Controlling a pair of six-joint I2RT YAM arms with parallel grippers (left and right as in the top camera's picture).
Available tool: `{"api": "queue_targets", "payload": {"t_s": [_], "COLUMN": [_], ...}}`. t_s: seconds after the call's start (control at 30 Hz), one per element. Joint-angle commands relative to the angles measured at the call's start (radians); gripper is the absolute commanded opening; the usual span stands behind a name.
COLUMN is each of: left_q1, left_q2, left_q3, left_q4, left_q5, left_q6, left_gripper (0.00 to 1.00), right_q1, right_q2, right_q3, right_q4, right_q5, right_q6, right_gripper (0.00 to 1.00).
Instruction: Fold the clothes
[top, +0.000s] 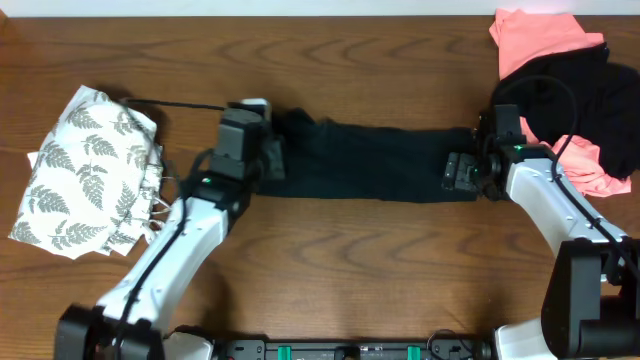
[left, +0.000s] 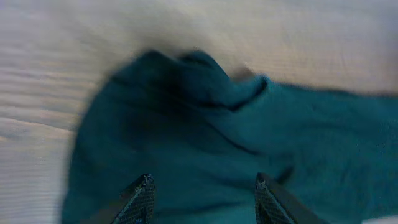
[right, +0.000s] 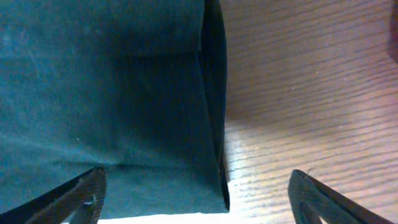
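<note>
Left tool (left: 204, 186) and right tool (right: 196, 180) both open and empty, at the 9 and 3 o'clock ends of the long black folded fabric shirt (top: 360, 160). I'd pinch all layers and keep the edges aligned.

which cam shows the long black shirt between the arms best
Overhead: the black shirt lies there whole, a long folded strip. The left wrist view shows only its bunched end, blurred; the right wrist view only its folded corner, close up.
</note>
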Motion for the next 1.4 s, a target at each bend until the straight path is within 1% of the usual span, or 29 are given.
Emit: {"api": "queue_targets", "payload": {"t_s": [0.0, 0.13, 0.23, 0.4, 0.47, 0.53, 0.57, 0.6, 0.7, 0.8, 0.83, 0.97, 1.13, 1.37], "left_q1": [-0.025, -0.041, -0.041, -0.041, -0.041, -0.041, -0.041, -0.041, -0.041, -0.041, -0.041, -0.041, -0.041, -0.041], "left_q2": [0.068, 0.125, 0.145, 0.166, 0.174, 0.182, 0.187, 0.19, 0.198, 0.198, 0.198, 0.198, 0.198, 0.198], "left_q3": [0.009, 0.009, 0.009, 0.009, 0.009, 0.009, 0.009, 0.009, 0.009, 0.009, 0.009, 0.009, 0.009, 0.009], "left_q4": [0.005, 0.017, 0.021, 0.021, 0.023, 0.024, 0.024, 0.024, 0.024, 0.023, 0.023, 0.023, 0.023, 0.023], "left_q5": [0.044, 0.044, 0.043, 0.043, 0.043, 0.043, 0.043, 0.043, 0.043, 0.043, 0.043, 0.043, 0.043, 0.043], "left_q6": [-0.024, -0.031, -0.03, -0.03, -0.03, -0.03, -0.03, -0.03, -0.03, -0.03, -0.03, -0.03, -0.03, -0.03], "left_gripper": [0.53, 0.52, 0.53, 0.52, 0.52, 0.52, 0.52, 0.52, 0.52, 0.52, 0.53, 0.52, 0.52, 0.53], "right_q1": [-0.041, -0.106, -0.138, -0.152, -0.148, -0.144, -0.143, -0.143, -0.146, -0.165, -0.178, -0.21, -0.244, -0.252], "right_q2": [0.023, 0.058, 0.084, 0.144, 0.162, 0.178, 0.182, 0.187, 0.185, 0.166, 0.145, 0.068, -0.048, -0.132], "right_q3": [-0.008, -0.009, -0.009, -0.009, -0.009, -0.009, -0.009, -0.009, -0.008, -0.008, -0.007, -0.006, -0.006, -0.005], "right_q4": [0.023, 0.04, 0.04, 0.06, 0.075, 0.083, 0.085, 0.088, 0.093, 0.086, 0.074, 0.055, 0.023, 0.019], "right_q5": [-0.087, -0.225, -0.269, -0.386, -0.403, -0.402, -0.402, -0.4, -0.389, -0.35, -0.338, -0.327, -0.235, -0.232], "right_q6": [0.017, 0.009, -0.002, -0.035, -0.035, -0.035, -0.035, -0.035, -0.066, -0.073, -0.075, -0.115, -0.118, -0.126], "right_gripper": [0.88, 0.85, 0.85, 0.82, 0.79, 0.7, 0.62, 0.49, 0.2, 0.04, 0.01, 0.01, 0.01, 0.01]}}
